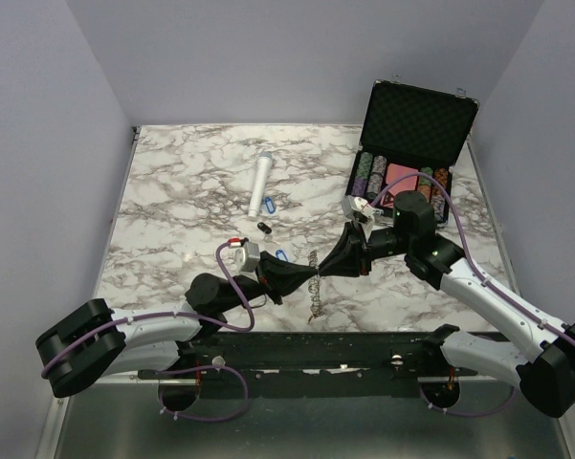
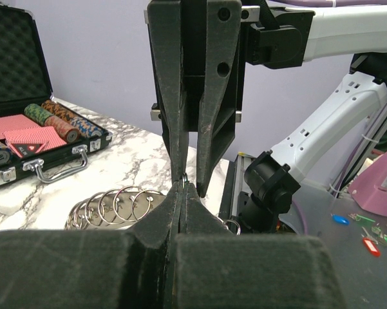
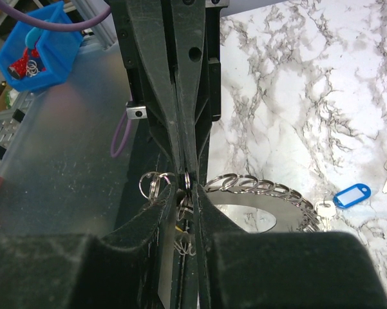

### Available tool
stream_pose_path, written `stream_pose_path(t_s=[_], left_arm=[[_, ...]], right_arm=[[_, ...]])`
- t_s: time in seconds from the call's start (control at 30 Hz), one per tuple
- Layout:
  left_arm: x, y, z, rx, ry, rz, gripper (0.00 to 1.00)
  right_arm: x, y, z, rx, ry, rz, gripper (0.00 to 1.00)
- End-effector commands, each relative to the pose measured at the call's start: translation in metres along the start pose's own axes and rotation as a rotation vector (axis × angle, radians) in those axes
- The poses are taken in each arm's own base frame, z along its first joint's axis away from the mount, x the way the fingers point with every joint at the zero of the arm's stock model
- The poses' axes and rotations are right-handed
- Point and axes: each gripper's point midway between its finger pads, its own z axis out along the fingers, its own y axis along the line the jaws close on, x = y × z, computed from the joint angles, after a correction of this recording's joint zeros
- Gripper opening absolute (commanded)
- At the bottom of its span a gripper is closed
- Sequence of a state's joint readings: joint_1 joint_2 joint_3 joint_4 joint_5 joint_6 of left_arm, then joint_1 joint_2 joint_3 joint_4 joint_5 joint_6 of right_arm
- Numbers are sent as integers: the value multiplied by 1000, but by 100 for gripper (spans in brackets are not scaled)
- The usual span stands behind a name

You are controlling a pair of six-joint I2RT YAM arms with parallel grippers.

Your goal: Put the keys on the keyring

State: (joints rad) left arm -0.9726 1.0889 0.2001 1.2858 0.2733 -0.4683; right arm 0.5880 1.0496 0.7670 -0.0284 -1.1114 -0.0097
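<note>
The keyring (image 1: 315, 292), a grey plate with small split rings along its rim, is held up between my grippers, above the table; it also shows as the keyring (image 2: 109, 207) and the keyring (image 3: 270, 209). My left gripper (image 1: 304, 277) (image 2: 182, 185) is shut on one small split ring (image 2: 184, 175). My right gripper (image 1: 323, 271) (image 3: 187, 190) meets it tip to tip, jaws narrowly apart astride that ring (image 3: 188, 180). Loose keys lie on the marble: a blue-tagged key (image 3: 351, 195), another blue tag (image 1: 271, 203) and a black-tagged key (image 1: 264, 228).
A white cylinder (image 1: 261, 185) lies mid-table. An open black case (image 1: 416, 124) of poker chips and cards stands at the back right, also seen as the case (image 2: 26, 129). A blue bin (image 3: 35, 51) sits off the table beyond the black front rail.
</note>
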Motion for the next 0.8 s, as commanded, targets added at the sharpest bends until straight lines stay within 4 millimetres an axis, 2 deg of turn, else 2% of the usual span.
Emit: stream_pose_path(t_s=[0.0,0.43,0.53,0.77], left_arm=[[-60,-23,1,86,-225,74,0],[-60,-24,2,94,-228,65,0],[-61,-24,2,92,-231,64,0],[-53,-19,0,67,-197,51,0]], right_arm=[[10,0,0,7,25,11,23],[-6,4,4,-31,-29,15,12],[-5,4,4,-33,-27,25,0],[-2,3,0,-16,17,-11,0]])
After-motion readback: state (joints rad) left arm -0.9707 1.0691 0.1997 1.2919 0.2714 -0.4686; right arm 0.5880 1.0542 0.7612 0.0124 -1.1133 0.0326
